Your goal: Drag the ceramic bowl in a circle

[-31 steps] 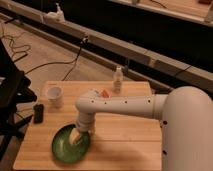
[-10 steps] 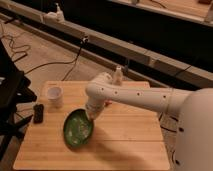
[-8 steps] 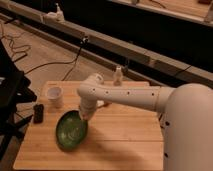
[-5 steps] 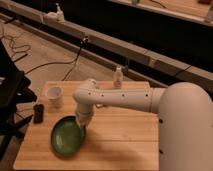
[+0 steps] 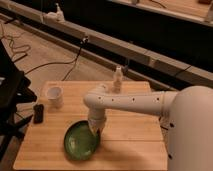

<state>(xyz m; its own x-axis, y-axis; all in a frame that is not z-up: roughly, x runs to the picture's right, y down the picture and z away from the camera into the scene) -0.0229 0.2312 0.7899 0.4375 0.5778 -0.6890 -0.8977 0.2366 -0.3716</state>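
Green ceramic bowl, jaws clamped on rim

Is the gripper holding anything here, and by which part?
The gripper is shut on the green bowl, pinching its rim at the right-hand edge as the camera sees it.

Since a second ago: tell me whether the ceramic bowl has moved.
Yes. The ceramic bowl, its rim pinched by the gripper, has slid to the right, farther from the white cup.
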